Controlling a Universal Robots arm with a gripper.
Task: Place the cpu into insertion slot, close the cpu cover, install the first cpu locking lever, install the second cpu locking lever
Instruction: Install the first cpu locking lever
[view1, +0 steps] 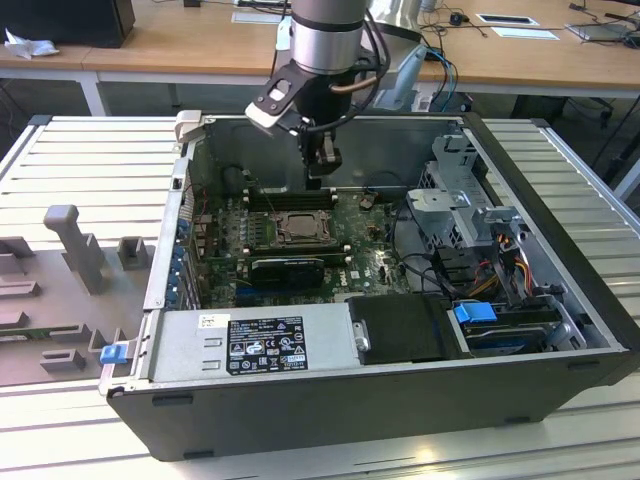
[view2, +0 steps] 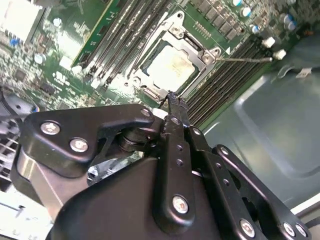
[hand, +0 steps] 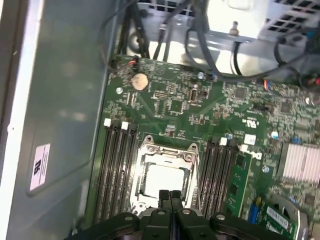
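Case: an open computer case (view1: 400, 410) lies on its side, and its near wall fronts the exterior view.
Power supply: a grey box (view1: 260, 345) sits along the case's near wall.
Black card: a long black card (view1: 288, 266) stands on the green board (hand: 175, 105), just nearer than the socket.
Insertion slot: the slot (view1: 275, 232) is at the middle of the board, between two banks of memory slots (hand: 117, 165).
Cpu: the cpu (hand: 162, 181) is seated flat in the slot and shows pale through the window.
Cpu cover: the cpu cover (hand: 167, 148) appears to be down over the chip, with its frame lying level around it.
Lever: a thin metal rod (view2: 245, 59) juts from one corner of the slot out over the memory slots. I take it for a locking lever not yet latched.
Step in hand: this looks like the first lever. To do it well, press on the rod itself, not on the cover or chip. Sweep it down and under its hook in one line, and keep the tips off the memory-slot tabs.
Gripper: the gripper (hand: 170, 196) has its fingers closed together and nothing between them. It hangs above the slot's far edge without touching it.
Arm: the arm (view1: 325, 35) comes over the case's far wall. Its wrist is upright and its fingers point straight down at the board.
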